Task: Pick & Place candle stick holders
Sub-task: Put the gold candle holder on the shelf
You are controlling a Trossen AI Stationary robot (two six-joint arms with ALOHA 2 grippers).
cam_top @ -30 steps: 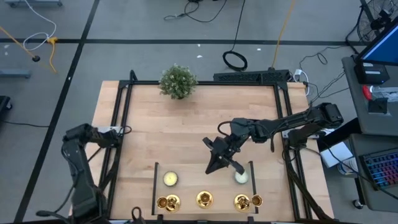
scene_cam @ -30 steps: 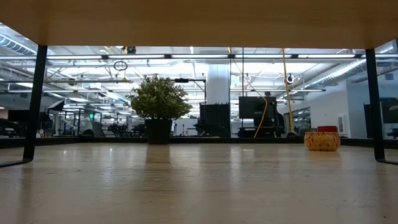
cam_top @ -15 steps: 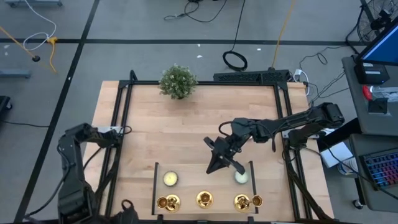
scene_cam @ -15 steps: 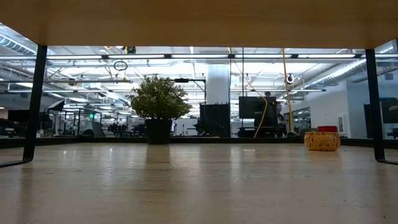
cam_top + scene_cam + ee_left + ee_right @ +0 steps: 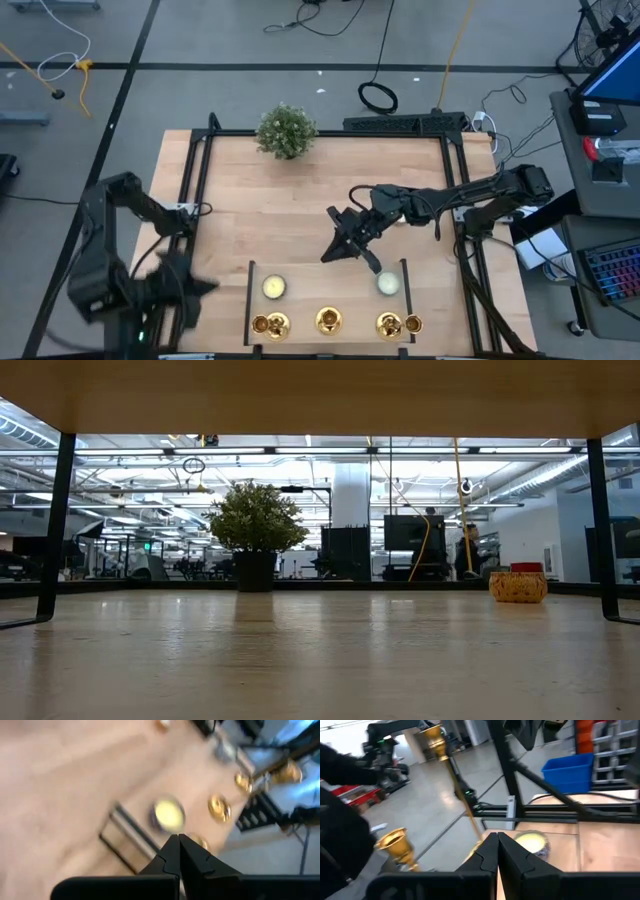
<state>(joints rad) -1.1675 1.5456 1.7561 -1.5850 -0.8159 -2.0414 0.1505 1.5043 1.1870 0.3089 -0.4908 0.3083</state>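
The gold candlestick holders stand in a row at the table's near edge, inside a black frame (image 5: pixel 250 290): one at the left (image 5: pixel 270 325), one in the middle (image 5: pixel 328 320), one at the right (image 5: pixel 388 323). They also show in the left wrist view (image 5: pixel 219 807) and the right wrist view (image 5: pixel 395 845). My right gripper (image 5: pixel 332 255) is shut and empty, just beyond the frame's far rail. My left gripper (image 5: pixel 195 285) is shut and empty, blurred, left of the frame. The low view shows neither gripper.
Two pale yellow candles (image 5: pixel 274 288) (image 5: pixel 388 284) sit inside the frame, behind the holders. A bushy potted plant (image 5: pixel 286 130) stands at the table's far edge and shows in the low view (image 5: pixel 256 535). Bare wood lies between plant and frame.
My left arm has swung from its folded place at the table's left edge away from the near edge, fast enough to blur. My right gripper has drawn back a little from the frame, toward the table's far left.
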